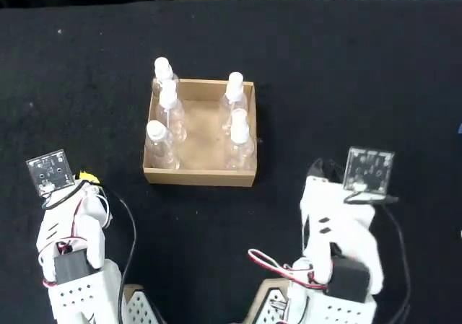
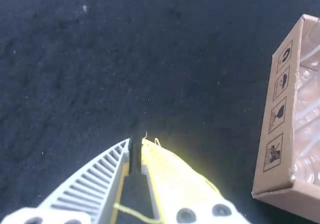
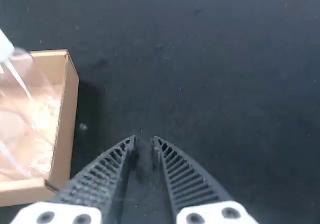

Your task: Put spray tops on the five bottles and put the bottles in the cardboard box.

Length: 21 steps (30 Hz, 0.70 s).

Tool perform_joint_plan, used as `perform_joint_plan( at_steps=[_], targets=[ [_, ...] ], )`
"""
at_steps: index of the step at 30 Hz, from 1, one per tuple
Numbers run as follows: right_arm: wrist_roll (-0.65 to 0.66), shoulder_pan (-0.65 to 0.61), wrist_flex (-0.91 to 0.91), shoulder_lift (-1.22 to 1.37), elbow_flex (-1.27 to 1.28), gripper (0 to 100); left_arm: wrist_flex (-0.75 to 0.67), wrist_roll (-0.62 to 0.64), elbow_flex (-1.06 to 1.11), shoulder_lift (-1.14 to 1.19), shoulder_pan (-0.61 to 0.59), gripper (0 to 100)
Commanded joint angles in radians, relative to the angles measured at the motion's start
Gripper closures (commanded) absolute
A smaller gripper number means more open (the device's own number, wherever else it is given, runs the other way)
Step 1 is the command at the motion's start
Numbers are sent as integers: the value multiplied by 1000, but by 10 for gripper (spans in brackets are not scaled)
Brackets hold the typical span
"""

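The cardboard box (image 1: pixel 200 174) stands mid-table with several clear bottles upright inside it, each wearing a white spray top. Three stand along one side (image 1: pixel 168 106) and two along the other (image 1: pixel 238 133). My left gripper (image 1: pixel 88 177) rests low near the front of the table, off the box's near left corner, shut and empty (image 2: pixel 135 141). Its wrist view catches the box's printed side (image 2: pixel 280 109) and bottles (image 2: pixel 310 104) behind it. My right gripper (image 1: pixel 321 171) sits off the box's near right corner, shut with nothing held (image 3: pixel 144 141). Beside it show the box wall (image 3: pixel 67 109) and a bottle (image 3: pixel 25 99).
Black cloth (image 1: pixel 346 71) covers the whole table. Bare cloth lies around the box on all sides and between the two arms. Red and white wires (image 1: pixel 278 268) loop at the right arm's base.
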Motion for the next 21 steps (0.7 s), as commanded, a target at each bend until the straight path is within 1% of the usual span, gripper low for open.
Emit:
perform_joint_plan(
  at_steps=[1,6,9,12,15,16,18,19,21],
  targets=[
    [6,-14,-23,-101,107,986,15,0,-50,-12,2,971],
    [5,-9,-103,-84,271,986,75,0,-85,-14,4,971],
    [3,-11,-8,-97,282,987,72,0,-79,-14,4,971],
    [-2,-11,178,-96,283,987,63,0,-54,-14,28,970],
    [3,-15,152,-96,283,987,-32,0,35,-11,99,970],
    [3,-15,166,-97,283,987,-34,0,31,-8,120,970],
    [3,-15,172,-97,283,987,32,0,33,0,133,970],
    [3,-14,172,-97,283,987,87,3,31,3,133,970],
    [3,-14,172,-97,283,987,242,3,31,2,133,970]
  ],
)
